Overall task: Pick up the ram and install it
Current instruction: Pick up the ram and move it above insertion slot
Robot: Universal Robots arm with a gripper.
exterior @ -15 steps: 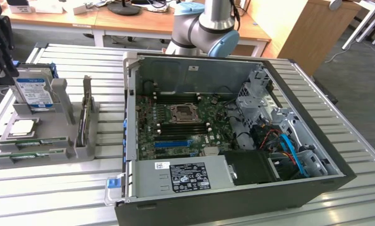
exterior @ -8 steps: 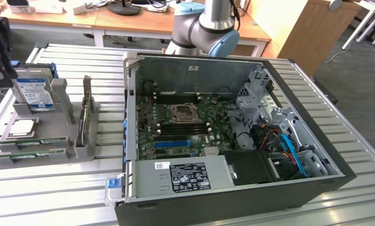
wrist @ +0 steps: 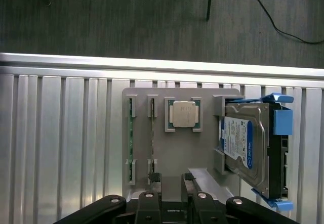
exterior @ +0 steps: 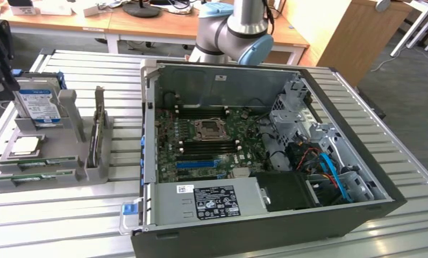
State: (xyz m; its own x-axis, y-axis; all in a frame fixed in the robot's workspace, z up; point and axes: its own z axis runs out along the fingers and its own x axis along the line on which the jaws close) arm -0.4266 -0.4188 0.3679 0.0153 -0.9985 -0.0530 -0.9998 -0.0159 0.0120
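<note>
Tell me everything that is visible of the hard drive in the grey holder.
The hard drive is a flat silver metal box with a blue and white label on its broad face. A blue plastic bracket clasps its sides. It stands on edge in a slot at one end of the grey holder, next to the processor chip. Only the holder and the bracket touch it.

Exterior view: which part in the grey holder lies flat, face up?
The square silver processor, flat in its recess; the blue-labelled hard drive stands upright and the green ram sticks sit on edge.
</note>
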